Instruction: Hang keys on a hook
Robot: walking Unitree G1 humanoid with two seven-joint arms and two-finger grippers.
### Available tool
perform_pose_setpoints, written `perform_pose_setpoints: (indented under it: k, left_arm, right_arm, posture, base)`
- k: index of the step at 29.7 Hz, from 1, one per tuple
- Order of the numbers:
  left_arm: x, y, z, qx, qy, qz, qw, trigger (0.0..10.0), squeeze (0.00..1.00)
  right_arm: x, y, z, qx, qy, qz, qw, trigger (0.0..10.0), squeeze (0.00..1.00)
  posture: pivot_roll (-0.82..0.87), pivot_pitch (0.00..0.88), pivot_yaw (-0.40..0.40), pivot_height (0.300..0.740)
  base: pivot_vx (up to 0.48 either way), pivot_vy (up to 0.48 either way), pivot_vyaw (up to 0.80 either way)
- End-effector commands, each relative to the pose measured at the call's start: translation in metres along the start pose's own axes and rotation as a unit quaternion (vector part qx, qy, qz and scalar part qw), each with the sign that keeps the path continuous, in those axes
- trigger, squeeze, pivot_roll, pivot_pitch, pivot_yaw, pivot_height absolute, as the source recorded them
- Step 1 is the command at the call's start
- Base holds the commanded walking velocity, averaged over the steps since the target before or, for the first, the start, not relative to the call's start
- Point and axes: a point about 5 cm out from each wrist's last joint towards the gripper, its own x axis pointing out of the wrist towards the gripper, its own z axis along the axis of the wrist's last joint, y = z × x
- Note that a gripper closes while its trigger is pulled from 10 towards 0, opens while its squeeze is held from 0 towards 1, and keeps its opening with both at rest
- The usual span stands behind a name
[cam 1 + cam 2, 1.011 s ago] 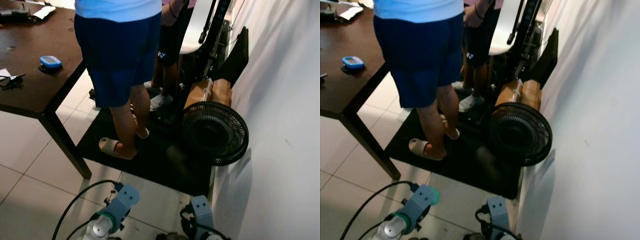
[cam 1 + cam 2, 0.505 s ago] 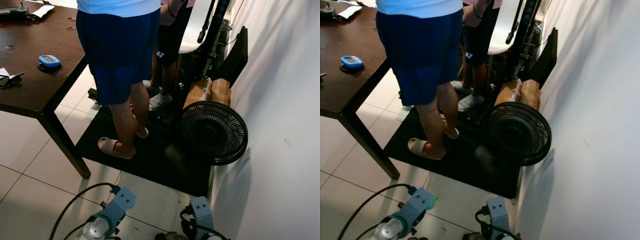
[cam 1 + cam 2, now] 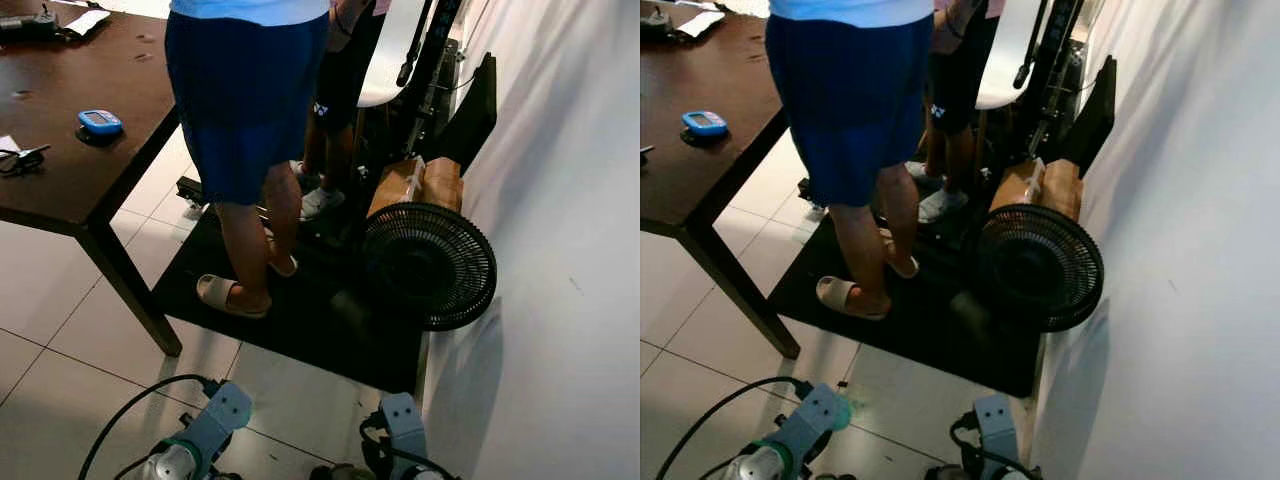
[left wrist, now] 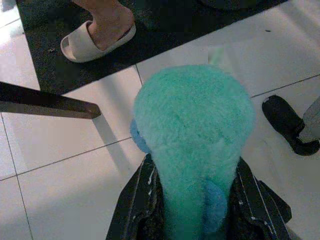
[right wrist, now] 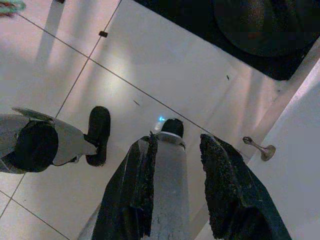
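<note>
Wall (image 3: 560, 200): one big white wall runs along the robot's right side. I cannot see a hook on it.
Floor (image 3: 60, 340): pale tiles, with one black mat (image 3: 300, 320) lying on them.
Surface (image 3: 70, 170): one dark brown table on the robot's left. One small blue gadget (image 3: 100, 122) lies on it.
People: two people stand on the mat. The near one wears blue shorts (image 3: 245, 90) and tan slippers (image 3: 222, 294).
Fan (image 3: 430, 262): one black round fan stands by the wall, on the mat.
Left gripper (image 4: 195, 200): well above the floor. Its jaws are closed around one fuzzy teal toy (image 4: 192, 130). I think this fluffy thing is the charm on the keys. I cannot see any metal keys.
Right gripper (image 5: 175, 175): well above the floor too. Its jaws are partly open and hold nothing. The silver part seen between them looks like the robot's own leg.
Door stop (image 5: 259, 147): one small metal peg on the floor by the wall.
Step now: I think the robot is standing still and looking for the hook.
How to do it well: keep a firm squeeze on the teal toy. Steer around the two people and the fan. Look up along the wall to find the hook.
</note>
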Motion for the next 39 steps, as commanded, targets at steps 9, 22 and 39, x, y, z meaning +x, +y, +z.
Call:
perform_pose_setpoints:
  k: [9, 22, 39]
  left_arm:
    - [-0.001, -0.010, -0.007, -0.002, 0.012, -0.013, 1.000, 10.0, 0.00]
    - [0.000, -0.007, -0.008, -0.020, 0.017, -0.016, 1.000, 10.0, 0.00]
    - [-0.002, -0.007, -0.013, -0.057, 0.023, -0.037, 0.997, 10.0, 0.00]
  right_arm:
    - [-0.003, 0.001, -0.009, 0.010, 0.010, -0.002, 1.000, 10.0, 0.00]
    - [0.000, 0.010, -0.004, 0.028, 0.002, 0.048, 0.998, 10.0, 0.00]
    - [0.001, 0.015, 0.000, 0.031, 0.002, 0.094, 0.995, 10.0, 0.00]
  posture:
    - [-0.06, 0.124, 0.015, 0.740]
    - [-0.03, 0.115, 0.015, 0.740]
    - [-0.02, 0.102, 0.002, 0.740]
  base:
    - [0.000, 0.000, 0.00]
    - [0.000, 0.000, 0.00]
    - [0.000, 0.000, 0.00]
